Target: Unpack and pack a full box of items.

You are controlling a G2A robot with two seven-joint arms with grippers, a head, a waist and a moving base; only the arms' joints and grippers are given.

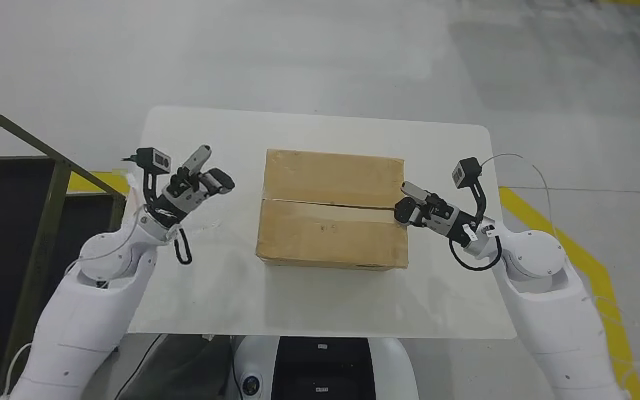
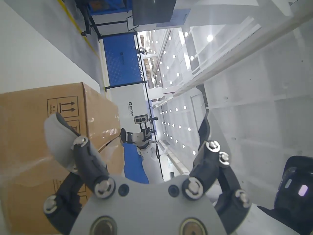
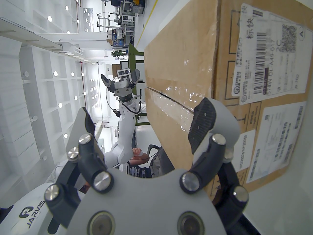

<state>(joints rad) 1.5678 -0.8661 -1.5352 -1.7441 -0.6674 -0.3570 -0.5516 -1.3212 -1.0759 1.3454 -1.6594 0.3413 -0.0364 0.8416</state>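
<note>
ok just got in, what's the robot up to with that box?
Nothing unpacked yet. The cardboard box sits shut in the middle of the white table. The right gripper is open at one end of it, by the flap seam; contact is unclear. The left gripper is open too, off the other end, clear of the box.

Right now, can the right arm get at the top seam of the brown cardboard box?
Probably yes: the right gripper is open at the end of the brown cardboard box, in line with its taped top seam, with nothing between them.
</note>
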